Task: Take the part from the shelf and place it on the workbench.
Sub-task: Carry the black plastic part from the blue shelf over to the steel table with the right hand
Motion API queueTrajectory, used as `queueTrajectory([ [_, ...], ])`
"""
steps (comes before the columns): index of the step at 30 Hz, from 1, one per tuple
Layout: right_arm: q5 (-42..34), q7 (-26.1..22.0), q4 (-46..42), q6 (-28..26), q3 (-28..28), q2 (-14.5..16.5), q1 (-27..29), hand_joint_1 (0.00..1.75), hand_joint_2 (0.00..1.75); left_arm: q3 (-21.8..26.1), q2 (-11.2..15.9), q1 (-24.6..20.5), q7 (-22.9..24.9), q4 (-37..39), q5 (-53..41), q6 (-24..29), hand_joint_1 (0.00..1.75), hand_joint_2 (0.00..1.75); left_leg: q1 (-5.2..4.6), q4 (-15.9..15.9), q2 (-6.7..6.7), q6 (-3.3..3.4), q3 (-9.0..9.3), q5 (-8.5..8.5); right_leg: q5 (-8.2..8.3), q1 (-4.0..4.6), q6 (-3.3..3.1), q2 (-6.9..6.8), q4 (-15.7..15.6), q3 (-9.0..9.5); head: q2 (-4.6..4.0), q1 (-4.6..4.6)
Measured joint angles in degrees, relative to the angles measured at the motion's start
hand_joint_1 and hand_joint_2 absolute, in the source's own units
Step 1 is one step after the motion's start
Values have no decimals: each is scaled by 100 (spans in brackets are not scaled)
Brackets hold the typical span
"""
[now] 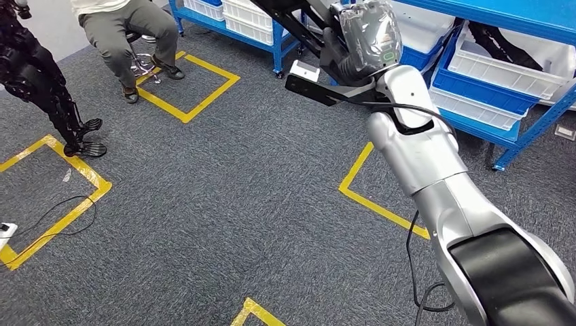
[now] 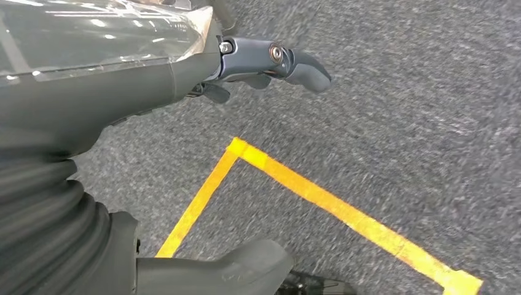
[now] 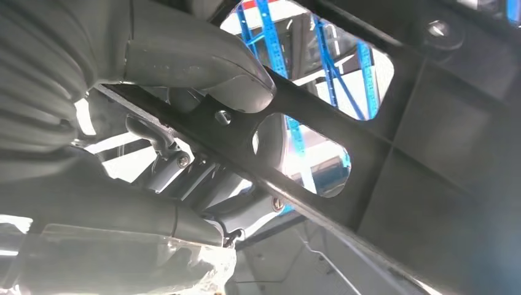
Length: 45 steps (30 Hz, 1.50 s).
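My right hand (image 1: pixel 365 35), wrapped in clear film, is raised in front of the blue shelf (image 1: pixel 511 139) and grips a black plastic part (image 1: pixel 307 28). In the right wrist view the part (image 3: pixel 430 153) is a flat ribbed frame with rounded cut-outs. The thumb (image 3: pixel 203 64) presses on one of its bars and the darker fingers (image 3: pixel 184 175) curl under it. My left hand (image 2: pixel 184 74) hangs over the grey carpet with nothing in it, its thumb (image 2: pixel 215 270) well apart from the fingers (image 2: pixel 304 67).
White bins (image 1: pixel 499 64) fill the blue shelf at the upper right. A person (image 1: pixel 129 30) sits on a stool at the upper left, beside another robot's black legs (image 1: pixel 44 88). Yellow tape squares (image 1: pixel 193 88) mark the carpet, and a cable (image 1: pixel 51 217) lies at the left.
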Motion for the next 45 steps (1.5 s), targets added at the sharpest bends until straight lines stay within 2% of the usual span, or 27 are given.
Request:
queueTrajectory([
  [2, 21, 0, -1, 13, 0, 1, -36, 171, 175, 32, 11, 4, -8, 0, 32, -18, 0, 175, -4, 545, 225, -26, -247, -322, 24, -2, -95, -75, -13, -4, 0, -38],
  [4, 39, 0, 4, 18, 1, -6, -50, 171, 175, 56, 14, -1, -27, -1, 56, -47, 0, 175, -7, 1286, 330, -39, -574, -682, 23, 37, -134, -159, -12, -14, 0, -53],
  [5, 49, 1, 9, 19, 1, -9, -51, 171, 175, 65, 16, -1, -37, -1, 65, -60, 0, 175, -7, 1517, 345, -38, -668, -759, 22, 54, -136, -207, -12, -17, 0, -52],
  [6, 59, 3, 15, 19, 2, -10, -52, 171, 175, 68, 16, 0, -45, -1, 71, -71, 0, 175, -7, 1527, 355, -30, -649, -726, 21, 66, -137, -254, -11, -19, 0, -53],
  [7, 68, 8, 21, 19, 1, -10, -56, 171, 175, 72, 19, 1, -54, -1, 72, -84, 0, 175, -9, 1309, 376, -15, -510, -603, 20, 74, -137, -299, -11, -17, 0, -53],
  [9, 76, 17, 26, 15, -6, -15, -79, 171, 175, 82, 24, -7, -79, -1, 72, -145, 0, 175, -31, 529, 542, 35, -43, -313, 17, 103, -131, -384, -6, -12, 0, -56],
  [11, 76, 19, 30, 11, -28, -38, -126, 171, 175, 95, 26, -20, -109, -1, 75, -283, 0, 175, -71, 34, 664, 86, 221, -187, 12, 153, -107, -465, 0, -22, 0, -37],
  [14, 68, 17, 33, 9, -60, -76, -164, 171, 175, 116, 26, -21, -157, -1, 90, -642, 0, 175, -90, -54, 550, 169, 221, -145, -4, 186, -31, -560, -5, -27, 0, -11],
  [16, 44, 4, 33, 3, -84, -116, -164, 171, 175, 120, 25, -18, -133, -1, 61, -922, 0, 175, -71, -114, 468, 251, 235, -88, -144, 172, -2, -424, 199, -117, 0, -5],
  [19, -10, -50, 33, 7, -98, -172, -129, 171, 175, 113, 25, -41, 482, 4, -23, -1408, 0, 175, -66, -137, 325, 313, 217, -44, -604, 143, -33, -157, 1246, -590, 0, 9],
  [20, -21, -68, 31, 20, -97, -175, -103, 171, 175, 111, 25, -50, 880, 7, -32, -1630, 0, 175, -71, -136, 266, 318, 209, -37, -696, 143, -25, -130, 1537, -723, 0, 15],
  [21, -25, -78, 21, 45, -95, -167, -79, 171, 175, 108, 25, -53, 1295, 9, -40, -1850, 0, 175, -77, -135, 207, 318, 203, -29, -694, 145, -2, -114, 1608, -752, 0, 15],
  [22, -22, -81, 4, 72, -92, -155, -61, 171, 175, 101, 25, -50, 1669, 11, -59, -2035, 0, 175, -84, -134, 150, 314, 202, -20, -603, 146, 26, -97, 1444, -667, 0, 15],
  [24, 1, -54, -76, 122, -90, -133, -51, 171, 175, 75, 13, -38, 2140, 13, -121, -2223, 0, 175, -91, -134, 48, 294, 198, 2, -279, 156, 51, 22, 604, -253, 0, 16],
  [26, 32, -19, -179, 160, -89, -126, -54, 171, 175, 54, -7, -44, 2330, 13, -171, -2304, 0, 175, -92, -135, -39, 253, 180, 25, -65, 186, 13, 134, -17, 43, 0, 16],
  [28, 80, 6, -271, 211, -87, -127, -52, 171, 175, 18, -17, -54, 2448, 13, -246, -2387, 0, 175, -86, -155, -124, 189, 160, 56, -16, 230, -42, 103, -122, 93, 0, 17],
  [29, 111, 21, -314, 234, -86, -128, -50, 171, 175, -10, -14, -54, 2504, 13, -308, -2411, 0, 175, -84, -163, -150, 161, 149, 68, 11, 195, -73, 56, -150, 114, 0, 16],
  [31, 168, 58, -393, 275, -85, -133, -50, 171, 175, -81, 3, -50, 2594, 13, -421, -2412, 0, 175, -92, -4, -12, 106, 59, -45, 75, 117, -149, -46, -228, 156, 0, 2],
  [32, 187, 75, -429, 296, -85, -139, -49, 171, 175, -114, 15, -48, 2634, 13, -469, -2396, 0, 175, -89, 241, 103, 80, -55, -197, 98, 75, -182, -96, -256, 169, 0, -9],
  [34, 208, 92, -478, 329, -84, -154, -33, 171, 175, -177, 28, -50, 2683, 13, -541, -2354, 0, 175, -59, 993, 265, 7, -401, -577, 107, 80, -214, -189, -262, 169, 0, -26],
  [35, 220, 98, -495, 343, -81, -159, -14, 171, 175, -206, 32, -52, 2689, 13, -579, -2339, 0, 175, -33, 1309, 282, -32, -550, -687, 106, 77, -213, -236, -260, 167, 0, -29],
  [36, 236, 105, -511, 354, -75, -162, 13, 171, 175, -236, 38, -53, 2677, 13, -609, -2333, 0, 175, -2, 1448, 294, -70, -617, -699, 104, 70, -210, -285, -255, 166, 0, -34],
  [37, 255, 111, -527, 364, -69, -163, 41, 171, 175, -262, 47, -53, 2654, 13, -633, -2333, 0, 175, 35, 1366, 316, -108, -573, -612, 98, 58, -199, -332, -248, 166, 0, -38],
  [39, 280, 120, -566, 372, -59, -167, 73, 171, 175, -312, 62, -53, 2606, 13, -677, -2322, 0, 175, 101, 661, 480, -195, -191, -290, 56, 39, -132, -424, -188, 154, 0, -44],
  [40, 283, 120, -588, 371, -59, -172, 70, 171, 175, -332, 67, -55, 2596, 12, -694, -2309, 0, 175, 112, 325, 560, -206, -7, -172, 18, 46, -78, -459, -134, 130, 0, -53],
  [42, 270, 113, -618, 365, -57, -167, 52, 171, 175, -367, 64, -68, 2610, 11, -728, -2261, 0, 175, 84, 6, 622, -138, 147, -94, -35, 98, 24, -517, -57, 98, 0, -25],
  [45, 236, 93, -623, 356, -39, -127, 41, 171, 175, -405, 71, -75, 2663, 11, -749, -2222, 0, 175, -6, -14, 476, 72, 112, -55, -57, 106, 149, -575, -49, 87, 0, 16],
])
